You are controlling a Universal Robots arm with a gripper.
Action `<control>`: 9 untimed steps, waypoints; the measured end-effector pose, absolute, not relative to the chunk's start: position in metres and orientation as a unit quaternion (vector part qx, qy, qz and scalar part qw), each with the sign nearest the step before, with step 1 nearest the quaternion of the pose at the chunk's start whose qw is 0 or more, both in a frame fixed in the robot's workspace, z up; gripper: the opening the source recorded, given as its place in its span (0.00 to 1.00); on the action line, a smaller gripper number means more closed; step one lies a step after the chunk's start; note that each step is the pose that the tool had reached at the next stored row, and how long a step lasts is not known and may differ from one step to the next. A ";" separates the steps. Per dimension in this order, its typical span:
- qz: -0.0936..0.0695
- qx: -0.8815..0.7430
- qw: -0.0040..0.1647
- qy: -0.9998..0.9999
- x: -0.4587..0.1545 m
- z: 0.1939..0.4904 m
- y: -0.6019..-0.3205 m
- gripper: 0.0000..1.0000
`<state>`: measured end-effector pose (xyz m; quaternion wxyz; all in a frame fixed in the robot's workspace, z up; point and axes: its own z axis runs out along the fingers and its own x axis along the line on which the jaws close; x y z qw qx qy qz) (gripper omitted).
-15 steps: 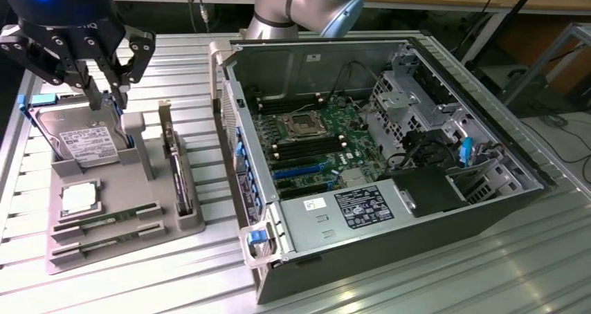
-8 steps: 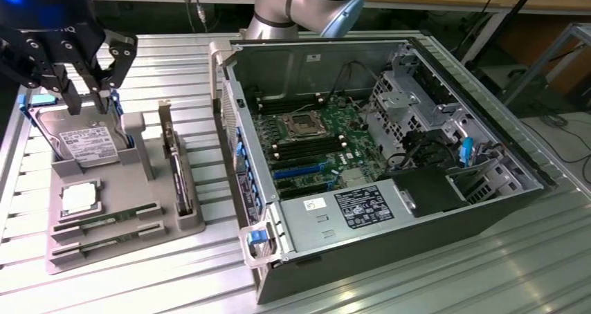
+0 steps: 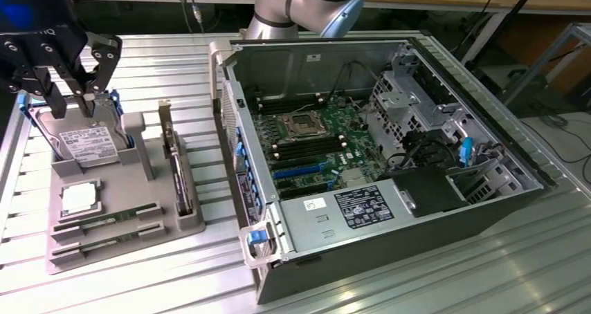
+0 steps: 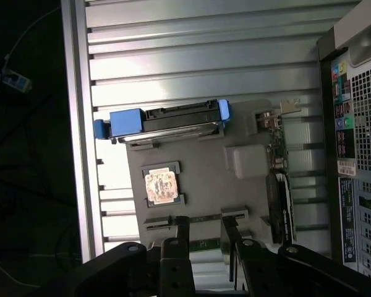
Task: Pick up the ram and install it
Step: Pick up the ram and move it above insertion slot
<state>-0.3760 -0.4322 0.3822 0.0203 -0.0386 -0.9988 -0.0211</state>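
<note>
Ribbed table held a tray with the ram unpicked. Gripper hovered above the tray, fingers apart and empty; nothing installed.

Black gripper at the exterior view's left, pointing down, its two slim fingers parted, silver-grey arm bent at top centre
</note>
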 end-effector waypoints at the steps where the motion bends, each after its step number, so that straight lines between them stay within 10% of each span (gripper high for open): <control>1: -0.021 -0.039 0.020 -0.999 -0.376 0.382 -0.432 0.34; 9: -0.021 -0.039 0.020 -0.999 -0.376 0.382 -0.432 0.34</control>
